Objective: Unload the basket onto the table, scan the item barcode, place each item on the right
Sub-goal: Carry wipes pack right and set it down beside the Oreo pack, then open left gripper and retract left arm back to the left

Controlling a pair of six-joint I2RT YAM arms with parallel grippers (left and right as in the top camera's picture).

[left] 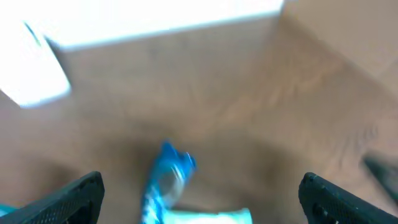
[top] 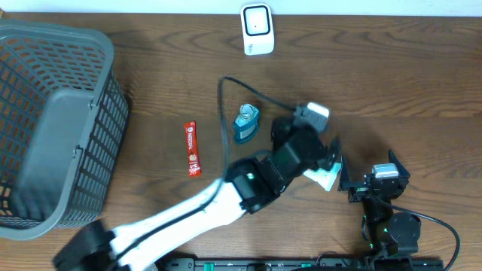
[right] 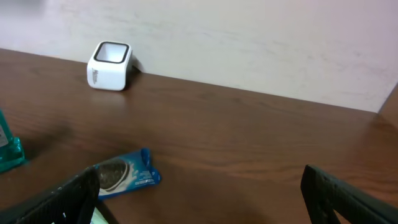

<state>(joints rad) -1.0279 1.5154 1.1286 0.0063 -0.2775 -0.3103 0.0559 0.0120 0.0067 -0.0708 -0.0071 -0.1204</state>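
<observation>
1. Under the left gripper (left: 200,193) lay the blue packet (left: 165,177), flat on the table (top: 392,75). The jaws were spread wide and holding nothing. That wrist view was blurred, so I couldn't tell how much gap there was between pads and packet.
2. My read: the wide spread over the packet was just the open hand moving fast above it, not a pre-grasp pose. That doesn't settle whether the packet is the item to scan.
3. The packet's printed face was up in the right wrist view and no barcode was visible. It's probably underneath or on the far side, so the packet would need a lift and a turn.
4. The right gripper (right: 199,193) sat just right of the left one, raised, also spread wide and empty. The packet lay ahead of it and to its left. It looked parked clear of the left arm, or waiting for a handover; I can't say which.
5. The scanner (top: 257,29) stood well ahead of both grippers at the back edge of the table by the wall, window facing up. The code would likely have to be held face-down over it.
6. A teal bottle (top: 245,124) and a red snack bar (top: 192,148) lay left of the left gripper, apart from it. The basket (top: 83,150) stood further left again. These were probably queued items and the drop bin.
7. Task status: early, with nothing lifted yet.
</observation>
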